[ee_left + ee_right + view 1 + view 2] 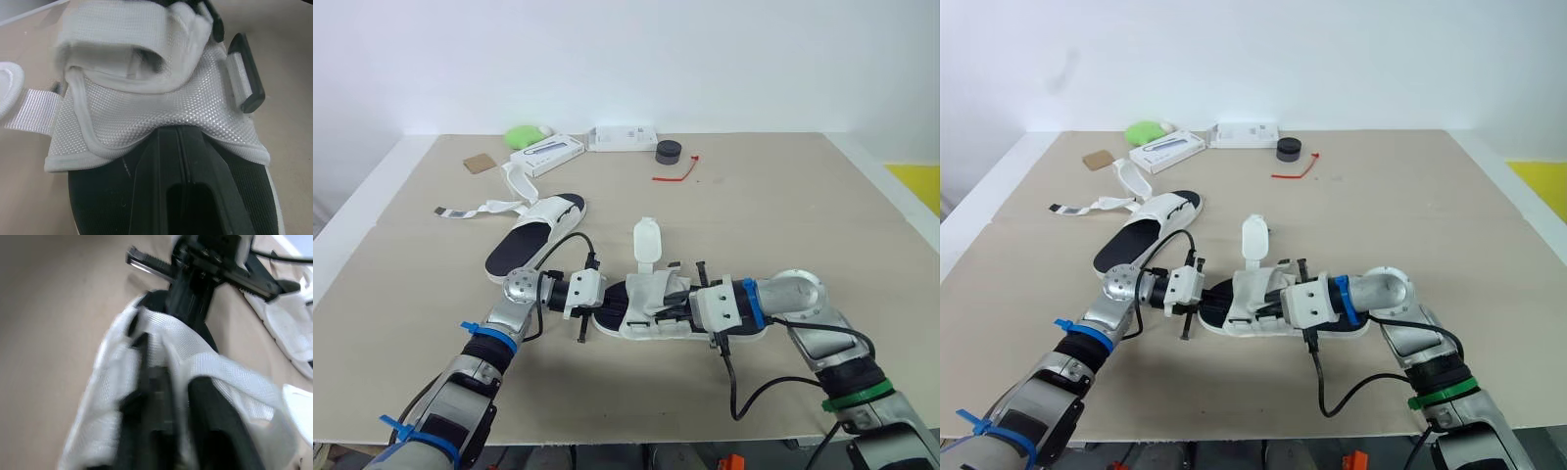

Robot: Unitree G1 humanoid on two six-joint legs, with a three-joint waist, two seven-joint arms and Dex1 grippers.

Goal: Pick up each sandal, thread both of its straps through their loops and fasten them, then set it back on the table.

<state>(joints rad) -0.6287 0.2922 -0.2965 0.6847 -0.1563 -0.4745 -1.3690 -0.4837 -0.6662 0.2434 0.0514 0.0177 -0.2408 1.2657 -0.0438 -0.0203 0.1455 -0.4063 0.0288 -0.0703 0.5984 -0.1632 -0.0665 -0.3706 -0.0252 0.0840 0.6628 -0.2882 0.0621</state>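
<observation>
One sandal lies on the table near its front edge, between the two arms. The left pincer, pressed together, rests on the black insole under the white upper. The right pincer pinches a white strap from the other end. The second sandal lies farther back on the left, its straps undone.
</observation>
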